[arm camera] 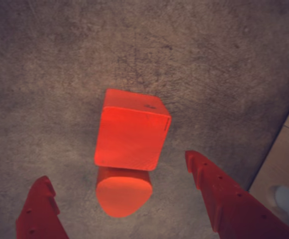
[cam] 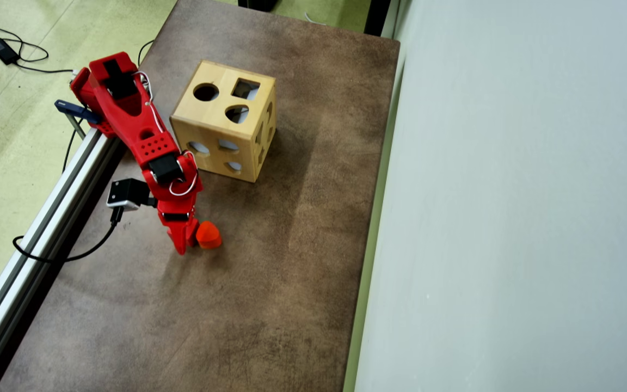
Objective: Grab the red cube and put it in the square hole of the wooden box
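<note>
Wide-open toothed jaws flank a glossy red cube point(arm camera: 132, 130) touching a rounded red block point(arm camera: 123, 191) on the mottled brown desk point(arm camera: 49, 74)

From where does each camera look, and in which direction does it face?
Wrist view: rides on the arm, looks down at the red cube and a rounded red block on the table; the open gripper shows.
Overhead view: fixed above, looks down on the table, wooden box and whole arm.
Shared: gripper, table.
</note>
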Tool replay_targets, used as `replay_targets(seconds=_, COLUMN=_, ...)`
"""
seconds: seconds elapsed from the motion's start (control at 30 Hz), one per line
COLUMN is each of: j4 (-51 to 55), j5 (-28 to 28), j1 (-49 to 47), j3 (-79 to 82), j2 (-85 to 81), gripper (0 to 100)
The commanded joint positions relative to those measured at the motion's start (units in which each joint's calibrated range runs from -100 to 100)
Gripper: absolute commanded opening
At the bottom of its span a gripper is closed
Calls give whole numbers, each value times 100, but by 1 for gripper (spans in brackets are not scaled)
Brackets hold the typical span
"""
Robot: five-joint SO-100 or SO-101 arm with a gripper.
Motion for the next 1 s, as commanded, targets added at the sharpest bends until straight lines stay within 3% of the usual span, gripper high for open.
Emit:
replay_targets(seconds=0.0, j4=23, j5=-20, j1=-35, j3=-85, j2=-48, gripper=41)
replay_targets(seconds=0.83, j4=-9, j5=-20, j1=-28, j3=-192, j2=827, gripper=40)
replay_targets(seconds=0.97, j4=-9, j5=-20, j1=-13, j3=-192, j2=751, gripper=35)
